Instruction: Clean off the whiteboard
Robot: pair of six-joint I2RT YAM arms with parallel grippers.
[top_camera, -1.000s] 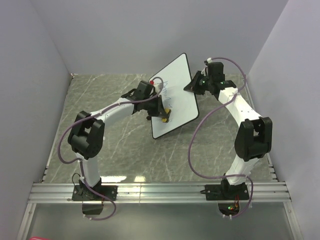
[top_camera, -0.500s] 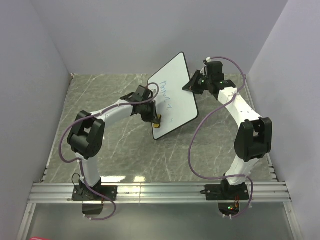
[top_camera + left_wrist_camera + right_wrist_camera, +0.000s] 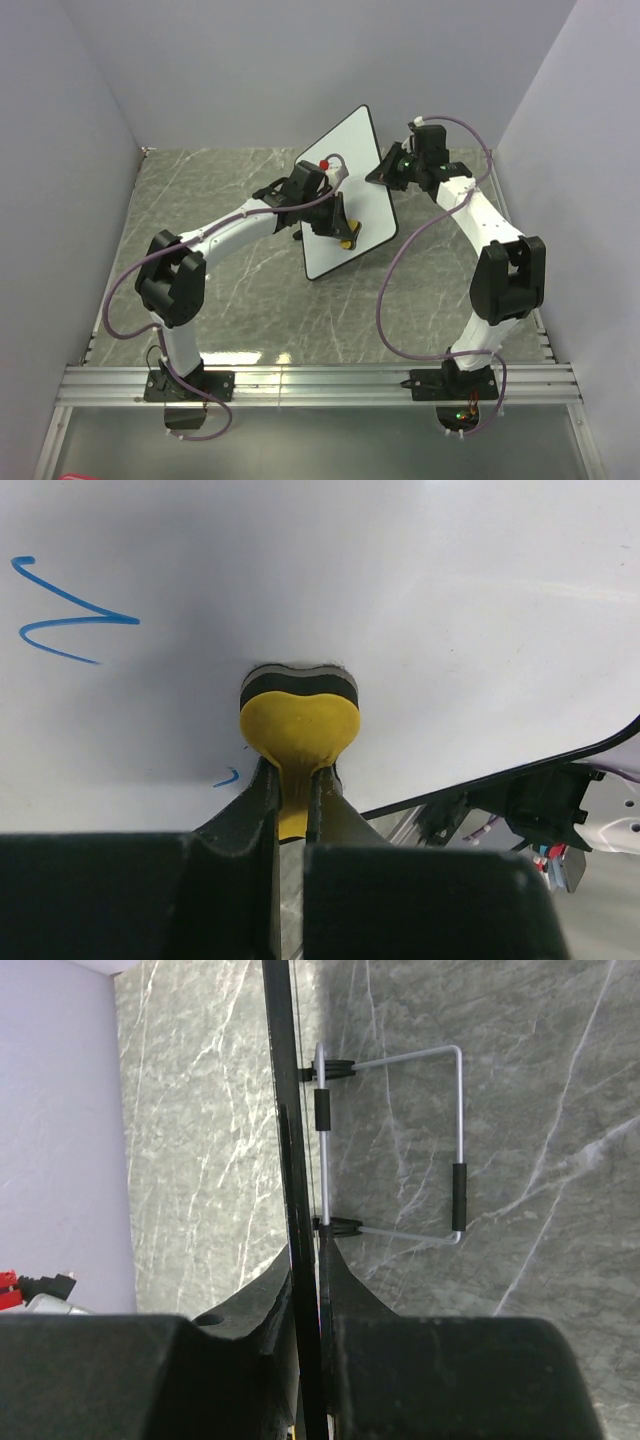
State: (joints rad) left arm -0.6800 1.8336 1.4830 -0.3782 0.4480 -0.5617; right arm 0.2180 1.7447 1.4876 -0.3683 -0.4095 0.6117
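Left fingers: closed almost fully on the narrow stem of the yellow eraser, with its dark felt face pressed flat against the whiteboard.
Right fingers: closed on the board's thin black rim, which is seen edge-on from the right wrist and passes straight up between them.

Whiteboard position: far middle of the counter, between the two arms, propped at a tilt with the lower corner toward the near side.
Eraser contact: lower part of the board face, about midway across.
Markings: one blue zigzag stroke up and left of the eraser, and one small blue tick just beside its lower left.
Behind the board: grey wire stand with black sleeves, attached at the rim, over grey marbled counter.
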